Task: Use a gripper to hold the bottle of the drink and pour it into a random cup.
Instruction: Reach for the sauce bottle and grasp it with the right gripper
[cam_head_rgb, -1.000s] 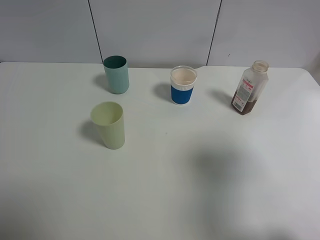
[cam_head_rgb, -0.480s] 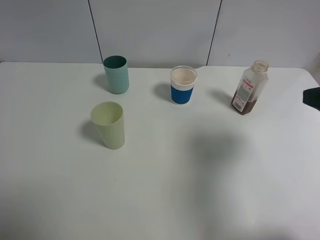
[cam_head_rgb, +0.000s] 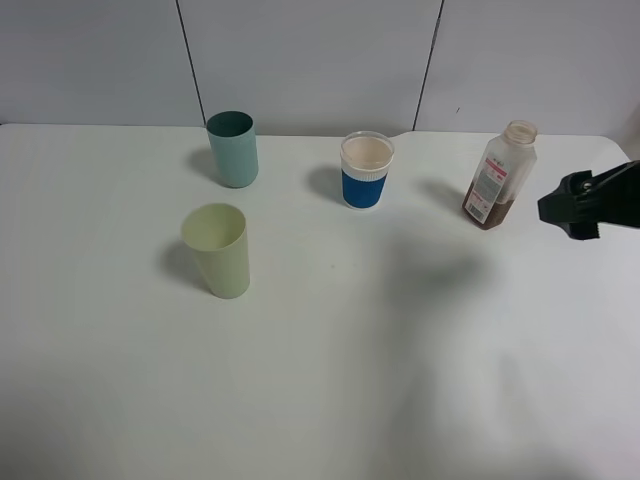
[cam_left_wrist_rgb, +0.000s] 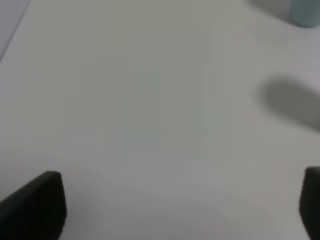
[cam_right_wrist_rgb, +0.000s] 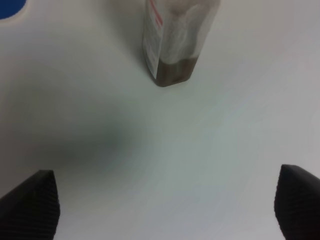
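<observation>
The bottle (cam_head_rgb: 498, 176) stands upright and capless at the table's back right, with brown drink (cam_head_rgb: 490, 212) low inside. It also shows in the right wrist view (cam_right_wrist_rgb: 172, 37). The cup (cam_head_rgb: 366, 170), white with a blue band, stands left of it at the back middle. My right gripper (cam_head_rgb: 562, 210) enters from the right edge, a short way right of the bottle, not touching it. In its wrist view the right gripper (cam_right_wrist_rgb: 167, 207) is open and empty, the bottle ahead of it. My left gripper (cam_left_wrist_rgb: 182, 205) is open and empty over bare table.
A tall teal cup (cam_head_rgb: 233, 149) stands at the back left; its base shows in the left wrist view (cam_left_wrist_rgb: 305, 12). A pale green cup (cam_head_rgb: 217, 250) stands in front of it. The white table (cam_head_rgb: 320, 380) ends at a grey wall behind.
My right gripper has come into the exterior high view from the right edge and moved left toward the bottle. The bottle and cups have not moved.
</observation>
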